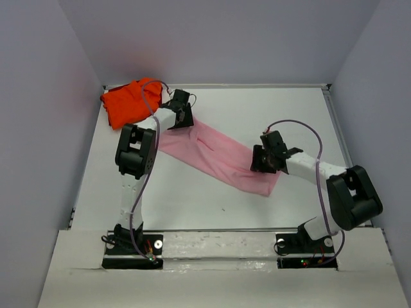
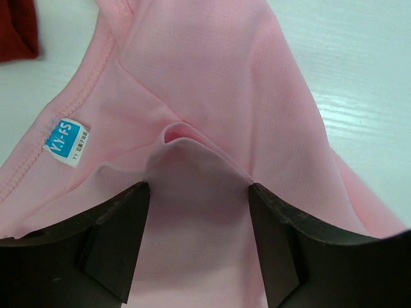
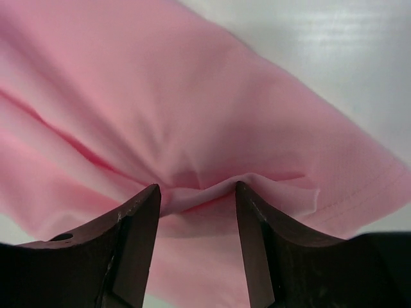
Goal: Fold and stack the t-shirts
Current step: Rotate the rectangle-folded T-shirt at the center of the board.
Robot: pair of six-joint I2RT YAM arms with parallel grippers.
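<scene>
The light pink t-shirt [image 1: 218, 157] lies stretched in a narrow diagonal band across the white table, from upper left to lower right. My left gripper [image 1: 178, 119] is down on its upper-left end near the neckline and label [image 2: 66, 141]. Its jaws stand wide, open, with a raised ridge of pink cloth [image 2: 192, 138] between the fingertips [image 2: 138, 192]. My right gripper [image 1: 264, 160] presses on the lower-right end by the hem, its jaws apart with a small fold of pink cloth [image 3: 212, 186] bunched between them. The orange-red t-shirt [image 1: 128, 101] lies crumpled at the back left corner.
Grey walls close in the white table [image 1: 192, 205] on the left, back and right. A corner of the orange-red t-shirt [image 2: 16, 29] shows just left of the pink neckline. Both arm bases sit at the near edge.
</scene>
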